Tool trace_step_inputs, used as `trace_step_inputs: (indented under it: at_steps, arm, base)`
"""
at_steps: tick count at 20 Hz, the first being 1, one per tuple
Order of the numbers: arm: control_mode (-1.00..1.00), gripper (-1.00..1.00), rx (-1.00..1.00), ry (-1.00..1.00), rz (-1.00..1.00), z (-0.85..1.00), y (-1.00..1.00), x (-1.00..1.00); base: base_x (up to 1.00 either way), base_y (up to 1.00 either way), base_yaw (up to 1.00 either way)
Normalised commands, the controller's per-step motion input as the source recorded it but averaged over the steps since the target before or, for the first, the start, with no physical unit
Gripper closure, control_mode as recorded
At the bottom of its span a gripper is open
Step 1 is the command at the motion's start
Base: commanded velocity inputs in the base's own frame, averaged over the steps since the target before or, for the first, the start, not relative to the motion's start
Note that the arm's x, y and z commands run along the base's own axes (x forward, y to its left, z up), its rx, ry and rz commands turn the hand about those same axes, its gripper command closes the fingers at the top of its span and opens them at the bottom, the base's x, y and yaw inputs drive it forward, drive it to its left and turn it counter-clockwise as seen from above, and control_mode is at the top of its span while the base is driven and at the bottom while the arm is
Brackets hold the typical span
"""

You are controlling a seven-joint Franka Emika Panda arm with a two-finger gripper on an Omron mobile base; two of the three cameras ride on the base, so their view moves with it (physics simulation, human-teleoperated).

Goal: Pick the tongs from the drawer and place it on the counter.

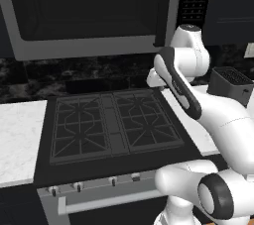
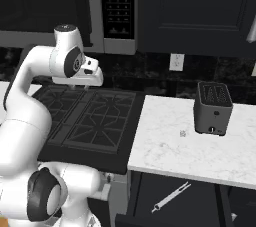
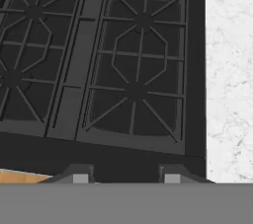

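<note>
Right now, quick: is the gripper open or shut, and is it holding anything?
Gripper: open and holding nothing; its two dark fingertips stand apart above the black gas stovetop. The thin silver-grey metal tongs lie in the open drawer.

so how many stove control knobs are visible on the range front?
4 in the left base view, in a row along the front panel of the stovetop. The arm may hide more to the right.

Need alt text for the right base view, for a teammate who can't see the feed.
The tongs lie untouched in the open drawer under the white marble counter. The arm's gripper hovers over the black stovetop, left of the counter, where a dark toaster stands.
</note>
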Motion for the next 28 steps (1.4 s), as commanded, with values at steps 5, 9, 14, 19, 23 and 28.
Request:
trace_step_inputs:
  at_steps: [5, 9, 14, 19, 23, 28]
  arm:
    - [-1.00, -1.00, 0.00, 0.05, -0.04, -0.07, -0.08, -0.50]
    - [-1.00, -1.00, 0.00, 0.13, -0.15, -0.42, -0.73, -0.91]
    - [-1.00, -1.00, 0.00, 0.00, -0.07, -0.55, -1.00, -1.00]
    - [-1.00, -1.00, 0.00, 0.05, -0.12, -0.52, -0.96, -0.85]
    - [-1.00, -1.00, 0.00, 0.01, -0.14, -0.55, -0.80, -0.66]
    - [-1.00, -1.00, 0.00, 0.08, -0.10, -0.59, -0.80, -0.31]
  base:
    - [0.00, 0.00, 0.00]
    - [0.00, 0.00, 0.00]
    - [0.00, 0.00, 0.00]
    - [0.00, 0.00, 0.00]
    - [0.00, 0.00, 0.00]
    - [0.00, 0.00, 0.00]
